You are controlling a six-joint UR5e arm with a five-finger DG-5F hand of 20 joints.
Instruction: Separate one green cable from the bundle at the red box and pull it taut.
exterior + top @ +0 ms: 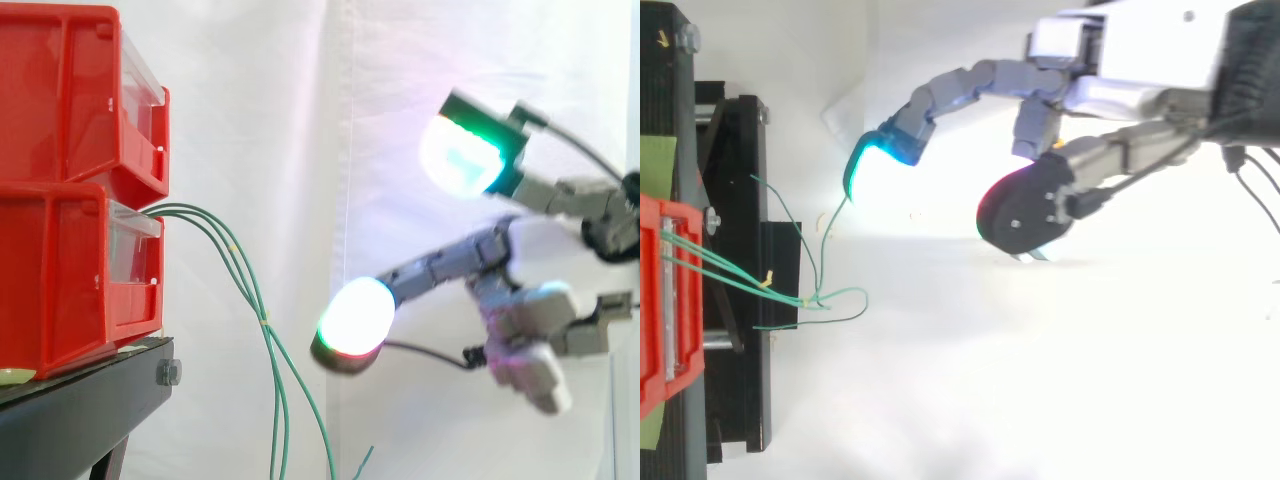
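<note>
Two or three thin green cables [240,272] leave the front of the lower red bin [60,280] as a bundle, arc out and hang down past the stand. From above, the same cables [740,275] run off the red box [660,300] and end in loose loops near small yellow ties. My hand [520,325] hovers to the right of the cables, open, fingers spread and holding nothing. One glowing fingertip [355,318] points at the strands with a clear gap between. In the top view the hand [1120,60] reaches in from the upper right, its cyan fingertip [875,155] just above a loose strand.
An upper red bin [60,90] is stacked on the lower one, both on the black stand [90,400]. A white curtain [300,120] hangs behind. The cables dangle freely below the stand's edge, with open space to their right.
</note>
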